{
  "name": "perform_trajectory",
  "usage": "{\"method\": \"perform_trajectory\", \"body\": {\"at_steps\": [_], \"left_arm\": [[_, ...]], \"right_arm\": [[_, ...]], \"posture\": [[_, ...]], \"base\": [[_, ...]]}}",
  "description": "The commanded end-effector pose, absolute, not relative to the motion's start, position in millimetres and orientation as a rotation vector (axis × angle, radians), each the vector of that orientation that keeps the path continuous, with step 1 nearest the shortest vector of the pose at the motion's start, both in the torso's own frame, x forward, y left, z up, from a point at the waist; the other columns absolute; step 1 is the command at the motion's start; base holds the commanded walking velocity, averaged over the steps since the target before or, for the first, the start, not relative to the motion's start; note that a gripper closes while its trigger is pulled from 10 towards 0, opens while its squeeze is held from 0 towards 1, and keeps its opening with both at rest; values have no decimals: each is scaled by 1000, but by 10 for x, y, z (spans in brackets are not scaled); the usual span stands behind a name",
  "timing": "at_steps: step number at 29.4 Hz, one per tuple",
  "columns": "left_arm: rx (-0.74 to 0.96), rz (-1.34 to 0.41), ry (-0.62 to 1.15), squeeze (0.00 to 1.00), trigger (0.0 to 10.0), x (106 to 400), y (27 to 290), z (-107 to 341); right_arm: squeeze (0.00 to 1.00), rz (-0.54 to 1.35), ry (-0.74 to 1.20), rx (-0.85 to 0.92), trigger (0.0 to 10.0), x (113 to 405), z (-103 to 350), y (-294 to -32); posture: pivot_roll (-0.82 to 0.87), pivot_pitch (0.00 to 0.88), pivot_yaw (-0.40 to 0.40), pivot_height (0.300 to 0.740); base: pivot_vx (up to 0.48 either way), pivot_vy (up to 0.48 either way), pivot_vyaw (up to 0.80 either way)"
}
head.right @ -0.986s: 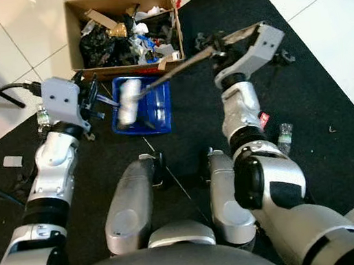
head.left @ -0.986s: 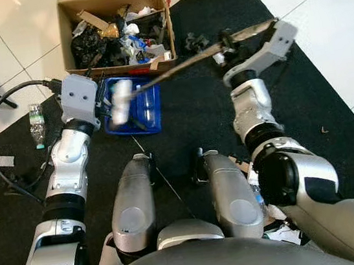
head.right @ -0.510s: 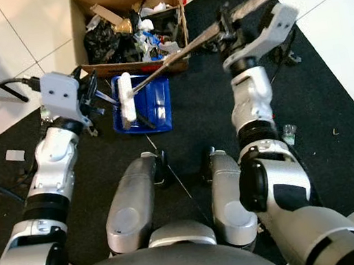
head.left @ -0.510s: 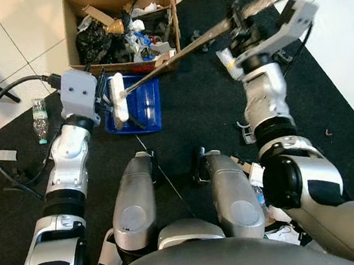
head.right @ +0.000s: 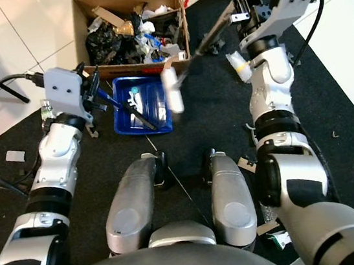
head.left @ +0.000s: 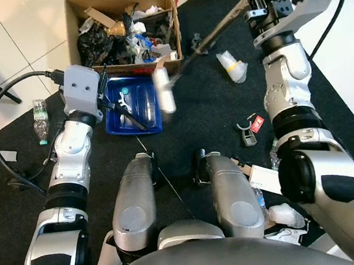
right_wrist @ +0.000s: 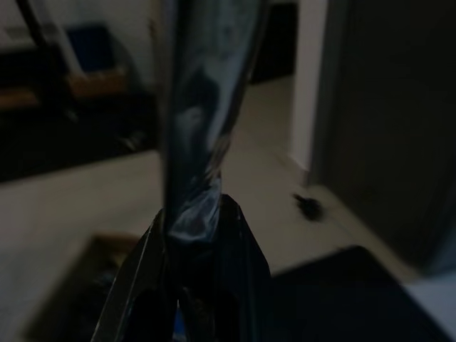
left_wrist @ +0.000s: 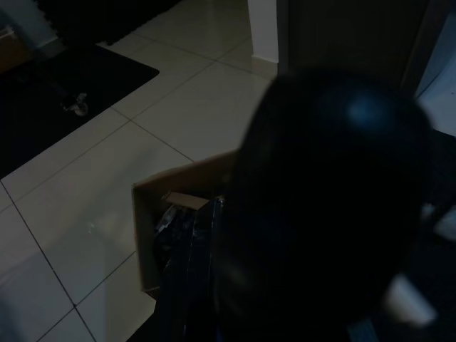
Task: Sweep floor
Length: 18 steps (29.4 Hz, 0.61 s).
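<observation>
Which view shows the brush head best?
The right eye view: the white brush head shows whole beside the blue dustpan, though motion-blurred. The left eye view matches it. The right wrist view catches the handle in the right gripper.
</observation>
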<state>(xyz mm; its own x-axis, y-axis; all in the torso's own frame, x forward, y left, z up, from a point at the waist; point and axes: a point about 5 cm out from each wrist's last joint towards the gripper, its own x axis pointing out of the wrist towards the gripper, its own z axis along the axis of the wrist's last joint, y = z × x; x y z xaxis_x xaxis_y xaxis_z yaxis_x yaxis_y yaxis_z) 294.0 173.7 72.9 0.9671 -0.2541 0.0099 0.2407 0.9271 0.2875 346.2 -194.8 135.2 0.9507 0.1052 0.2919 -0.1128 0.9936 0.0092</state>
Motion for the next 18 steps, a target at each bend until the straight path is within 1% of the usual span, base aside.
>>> {"method": "perform_trajectory", "body": {"at_steps": [1, 2, 3, 4, 8, 11, 13, 16, 18], "left_arm": [[265, -291, 60, 0, 10000, 2810, 1662, 485], [250, -289, 42, 0, 10000, 2809, 1657, 523], [244, -285, 32, 0, 10000, 2807, 1651, 538], [244, -285, 32, 0, 10000, 2807, 1651, 538], [206, -235, -30, 0, 10000, 2750, 1669, 659], [204, -187, -73, 0, 10000, 2696, 1712, 747], [204, -187, -73, 0, 10000, 2696, 1712, 747], [193, -122, -124, 0, 10000, 2626, 1774, 875], [187, -108, -135, 0, 10000, 2608, 1786, 911]], "right_arm": [[0, 96, -253, -26, 10000, 3402, 1211, -1953], [0, 84, -198, -70, 10000, 3374, 1095, -1934], [0, 88, -176, -76, 10000, 3360, 1042, -1916], [0, 88, -176, -76, 10000, 3360, 1042, -1916], [0, 97, -55, -81, 10000, 3275, 751, -1794], [0, 102, 26, -103, 10000, 3207, 582, -1760], [0, 102, 26, -103, 10000, 3207, 582, -1760], [0, 90, 89, -143, 10000, 3135, 443, -1758], [0, 83, 94, -153, 10000, 3127, 429, -1760]], "posture": [[194, 172, -55, 740], [195, 166, -55, 740], [196, 142, -54, 740], [196, 142, -54, 740], [204, 99, -63, 740], [215, 80, -77, 740], [215, 80, -77, 740], [238, 62, -94, 740], [238, 62, -94, 740]], "base": [[0, 0, 0], [0, 0, 0], [0, 0, 0], [0, 0, 0], [0, 0, 0], [0, 0, 0], [0, 0, 0], [0, 0, 0], [0, 0, 0]]}}
